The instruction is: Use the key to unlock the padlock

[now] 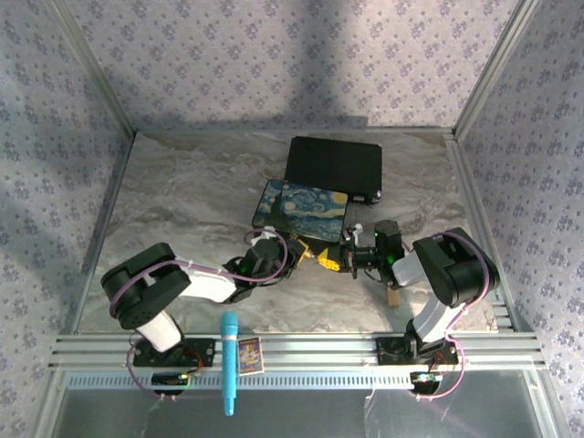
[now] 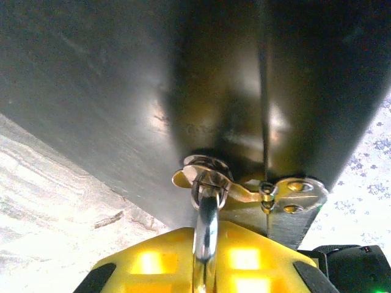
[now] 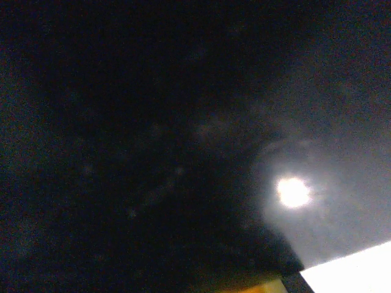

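Padlock (image 2: pixel 244 259) hangs off the box (image 1: pixel 301 208) hasp at the box's 6 o'clock edge, with the left end effector (image 2: pixel 204 282) clamped on it. Right end effector (image 1: pixel 349 258) sits at the padlock's 3 o'clock, and it's closed. Looks like key insertion; next up is lining up with the keyhole.

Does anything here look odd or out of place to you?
A turquoise pen-like stick lies across the metal rail at the near edge, off the marble table and away from the padlock.
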`<state>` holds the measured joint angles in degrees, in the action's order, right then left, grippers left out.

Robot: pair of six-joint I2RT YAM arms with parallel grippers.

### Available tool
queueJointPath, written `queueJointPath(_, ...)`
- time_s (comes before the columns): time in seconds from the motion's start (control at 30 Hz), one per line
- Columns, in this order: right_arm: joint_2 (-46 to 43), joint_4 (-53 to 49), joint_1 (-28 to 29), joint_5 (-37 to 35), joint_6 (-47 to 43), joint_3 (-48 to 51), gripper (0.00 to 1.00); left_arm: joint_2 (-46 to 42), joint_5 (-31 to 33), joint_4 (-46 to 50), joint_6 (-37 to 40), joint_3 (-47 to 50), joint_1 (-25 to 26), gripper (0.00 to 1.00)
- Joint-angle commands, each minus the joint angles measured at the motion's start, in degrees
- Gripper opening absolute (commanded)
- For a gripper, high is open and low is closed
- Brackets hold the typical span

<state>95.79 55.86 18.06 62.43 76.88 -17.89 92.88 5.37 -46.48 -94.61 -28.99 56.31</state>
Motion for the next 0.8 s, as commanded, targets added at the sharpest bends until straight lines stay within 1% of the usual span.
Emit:
queueJointPath(0.0, -0.3, -0.8, -0.4, -2.2, -1.4, -0.3, 0.0, -0.2, -5.4, -7.1, -0.8, -3.2, 1.7, 0.0)
queueJointPath(0.17, -1.4, -1.0, -0.2, -3.4, -0.9, -0.4, 0.0, 0.4, -5.7, -6.9, -0.7, -4.1, 2.5, 0.0)
queueJointPath(0.27, -2.5, -0.8, 0.2, -5.3, 0.4, -1.0, 0.0, 0.5, -5.5, -6.7, -0.6, -4.7, 3.5, 0.0)
queueJointPath(0.4, -3.8, 0.2, 1.8, -8.7, 2.5, -1.8, 0.0, 0.9, -5.4, -6.9, -1.1, -5.0, 4.1, 0.0)
queueJointPath(0.57, -5.3, 2.0, 4.2, -14.7, 5.0, -2.0, 0.0, 2.2, -5.8, -7.8, -1.7, -6.0, 5.0, 0.0)
queueJointPath(0.7, -7.6, -0.1, 5.5, -16.7, 4.4, -2.3, 0.0, 2.9, -5.6, -8.5, -2.4, -6.1, 5.2, 0.0)
queueJointPath(0.77, -9.3, -3.5, 5.3, -17.0, 2.2, -2.2, 0.0, 2.7, -5.0, -7.3, -2.6, -5.7, 5.2, 0.0)
